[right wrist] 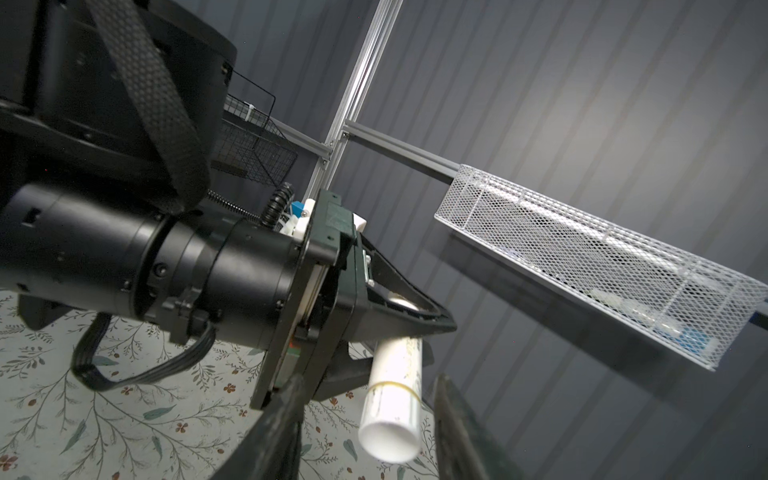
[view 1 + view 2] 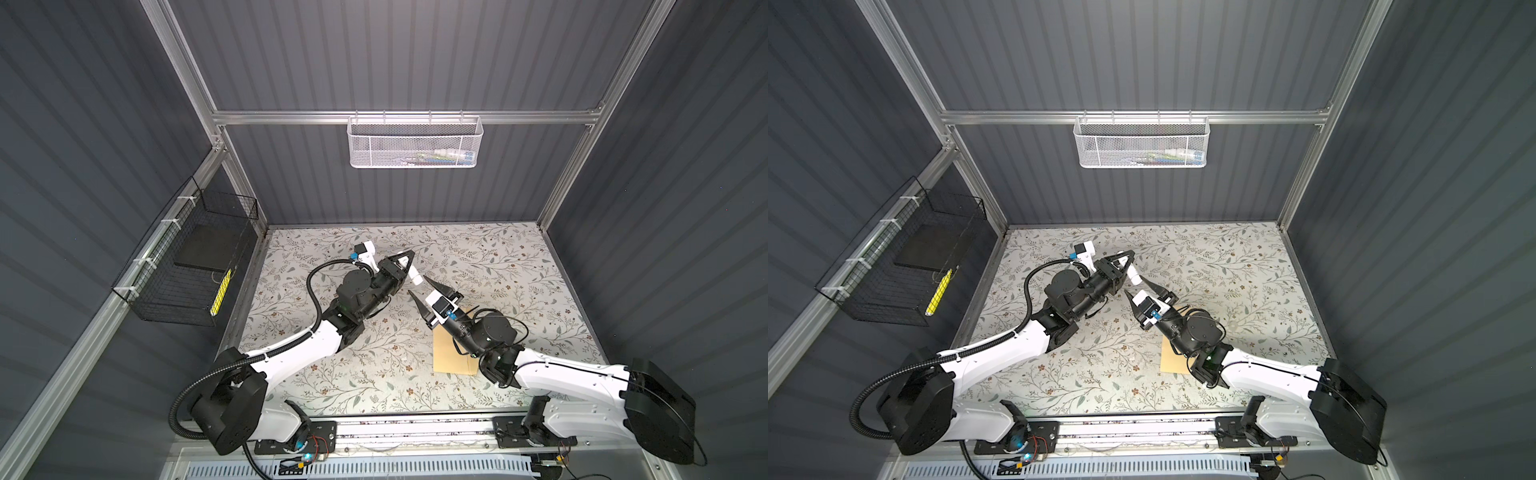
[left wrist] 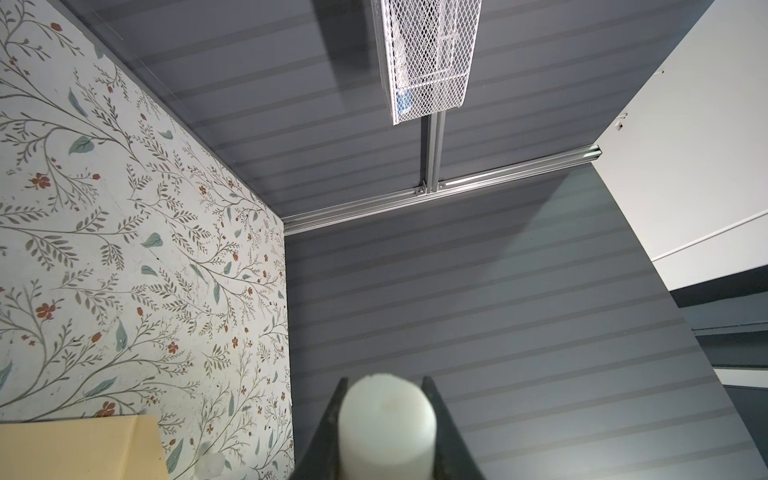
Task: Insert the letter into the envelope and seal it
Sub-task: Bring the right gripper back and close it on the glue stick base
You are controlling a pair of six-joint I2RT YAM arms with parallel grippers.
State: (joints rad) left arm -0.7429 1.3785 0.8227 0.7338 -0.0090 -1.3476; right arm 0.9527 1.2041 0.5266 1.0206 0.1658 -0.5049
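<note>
Left hand (image 2: pixel 407 262) clamped on white stick (image 2: pixel 415 277) above tabletop (image 2: pixel 519 270). Right hand (image 2: pixel 417 284) half open, fingers either side of the stick's free end, gaps showing. Envelope (image 2: pixel 451 353) flat on tabletop under right arm; cannot tell where the letter is.

Mid-table, stick (image 2: pixel 415 277) juts from left gripper (image 2: pixel 406 261) into the gap between right gripper (image 2: pixel 419 286) fingers; envelope (image 2: pixel 451 353) flat on table (image 2: pixel 519 270) right-front, partly under right arm (image 2: pixel 561 368); mesh basket (image 2: pixel 415 145) on back rail, wire basket (image 2: pixel 187 270) on left wall.
</note>
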